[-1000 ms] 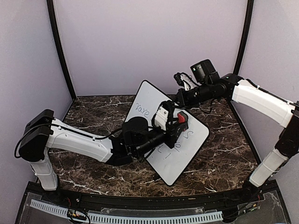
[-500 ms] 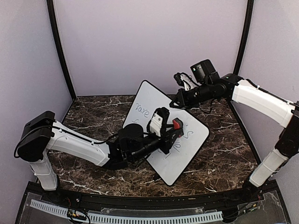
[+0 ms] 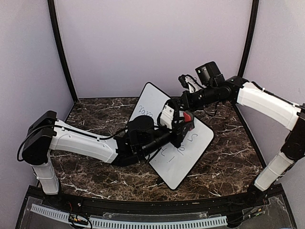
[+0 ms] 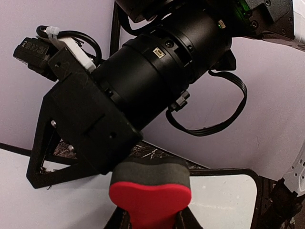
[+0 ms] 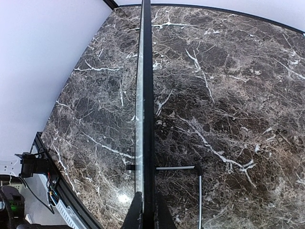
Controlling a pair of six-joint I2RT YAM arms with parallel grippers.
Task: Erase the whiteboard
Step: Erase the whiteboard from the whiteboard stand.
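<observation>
The whiteboard (image 3: 186,160) stands slanted at the middle of the counter (image 3: 228,157), a flat white rectangle with rounded corners and a thin black rim, one corner pointing to 12 o'clock; the right wrist view shows it edge-on (image 5: 144,95). Blue-grey handwriting (image 3: 145,113) crosses it from 10 o'clock. The right claw (image 3: 178,102) is clenched on the rim at about 1 o'clock. The left claw (image 3: 183,126) grasps a red eraser (image 3: 187,116) with a dark foam face (image 4: 150,172) just above the board's middle. The counter is dark brown marble with white veins, enclosed by smooth pale lilac walls (image 3: 152,43).
</observation>
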